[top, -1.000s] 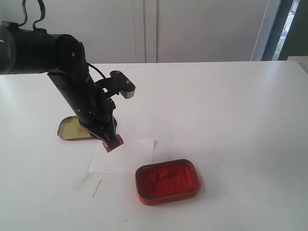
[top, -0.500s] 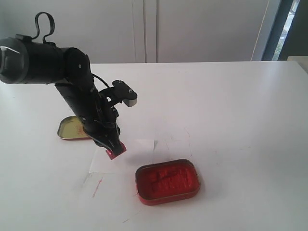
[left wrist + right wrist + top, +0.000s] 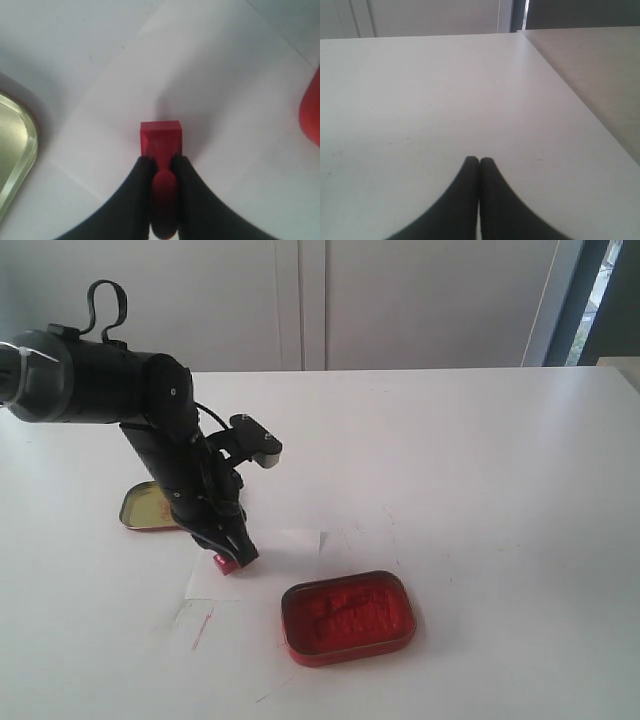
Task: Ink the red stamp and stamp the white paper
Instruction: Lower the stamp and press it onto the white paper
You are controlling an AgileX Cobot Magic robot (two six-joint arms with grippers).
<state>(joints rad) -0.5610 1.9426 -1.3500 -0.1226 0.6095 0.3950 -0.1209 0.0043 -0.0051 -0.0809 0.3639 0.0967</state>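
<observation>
So the left gripper [image 3: 230,548] has its jaws clamped on the knob of the small dark-red plastic stamp [image 3: 160,137]. The stamp's handle runs straight up into the fingers and its rectangular base points down at the thin white paper sheet [image 3: 265,578], over the sheet's left-middle part. It looks down on the sheet or just above it, can't tell which. I'd say it only needs a straight push down.

From the stamp, the red rounded ink tin [image 3: 348,617] sits near at 4 o'clock and the gold shallow tin lid [image 3: 143,508] at 10 o'clock. The white tabletop [image 3: 480,460] is flat with plenty of room. The right gripper [image 3: 479,166] is pinched together on nothing, off over bare table, so the left one's clearly nearer.
</observation>
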